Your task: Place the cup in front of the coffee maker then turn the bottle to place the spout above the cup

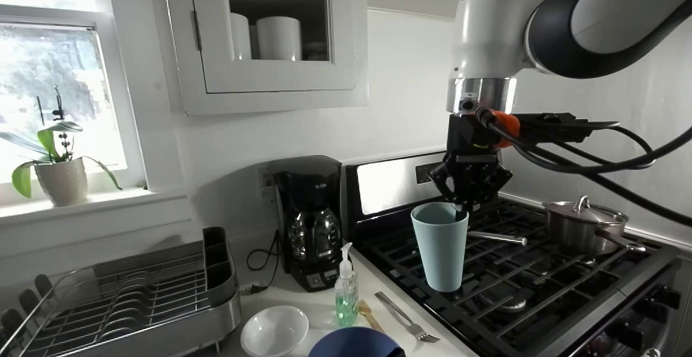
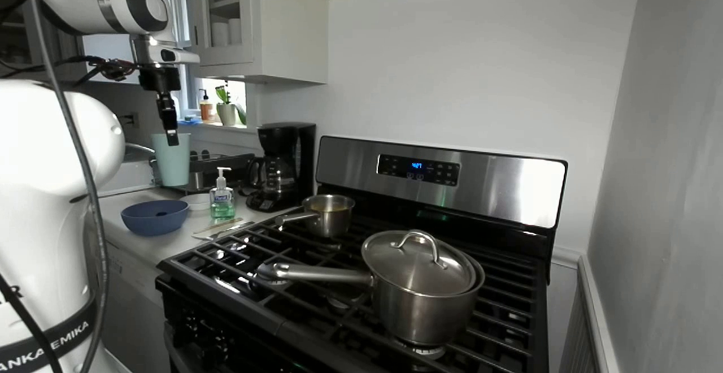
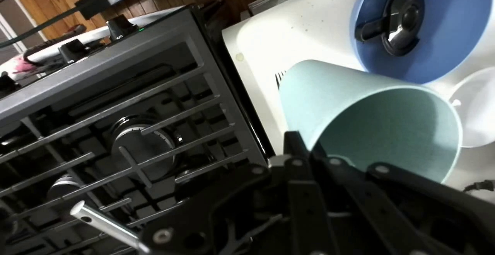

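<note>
The white arm (image 1: 481, 27) has black cables (image 1: 578, 169) and 1 black pincer (image 1: 464, 210).

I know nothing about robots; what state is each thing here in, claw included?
Cup: held in the air by its rim, roughly upright
Gripper: shut on the cup's wall
Coffee maker: carafe seated inside; on or off, can't tell
Green bottle: standing upright, part full
Blue bowl: holding a black lid-like piece
Large pot: lid on
Small pan: uncovered
Stove display: lit
</note>
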Tool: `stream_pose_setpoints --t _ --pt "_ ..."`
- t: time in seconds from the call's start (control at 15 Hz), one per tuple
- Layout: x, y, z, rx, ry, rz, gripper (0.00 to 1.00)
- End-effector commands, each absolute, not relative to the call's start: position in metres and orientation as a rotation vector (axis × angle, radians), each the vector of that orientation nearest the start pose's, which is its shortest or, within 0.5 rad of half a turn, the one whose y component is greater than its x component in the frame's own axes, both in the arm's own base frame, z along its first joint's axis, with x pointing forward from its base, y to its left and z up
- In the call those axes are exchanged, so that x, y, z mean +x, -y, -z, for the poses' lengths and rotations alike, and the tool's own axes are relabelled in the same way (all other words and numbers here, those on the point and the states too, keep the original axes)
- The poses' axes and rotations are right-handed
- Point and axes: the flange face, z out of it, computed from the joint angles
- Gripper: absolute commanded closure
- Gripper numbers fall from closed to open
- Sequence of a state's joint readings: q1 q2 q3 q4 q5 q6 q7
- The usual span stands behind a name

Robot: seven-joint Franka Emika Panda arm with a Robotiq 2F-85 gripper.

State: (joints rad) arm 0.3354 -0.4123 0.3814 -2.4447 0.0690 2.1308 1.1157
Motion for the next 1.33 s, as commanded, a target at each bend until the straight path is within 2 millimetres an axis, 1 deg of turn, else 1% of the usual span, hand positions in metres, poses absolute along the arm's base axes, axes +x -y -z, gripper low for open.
stream_pose_setpoints --t 0.0,0.13,0.2,0.33,0.4,0.47,0.6,0.73,0.93,1.27 --pt "0.319 -0.288 -0.448 -3.052 -0.719 0.191 0.96" --pt "0.317 -0.287 -0.448 -3.052 -0.727 0.196 0.98" --pt "0.326 -0.282 -0.444 -3.056 -0.770 0.242 0.98" --pt "0.344 -0.268 -0.439 -3.028 -0.807 0.262 0.98" --pt "0.354 -0.259 -0.435 -3.017 -0.831 0.296 0.98" --pt "0.363 -0.251 -0.430 -2.996 -0.852 0.293 0.99" --pt "0.381 -0.239 -0.420 -2.947 -0.883 0.329 0.99" --pt "0.396 -0.228 -0.407 -2.899 -0.909 0.344 0.99" --pt "0.414 -0.215 -0.379 -2.857 -0.942 0.331 0.99" --pt "0.440 -0.215 -0.344 -2.856 -0.928 0.289 0.99"
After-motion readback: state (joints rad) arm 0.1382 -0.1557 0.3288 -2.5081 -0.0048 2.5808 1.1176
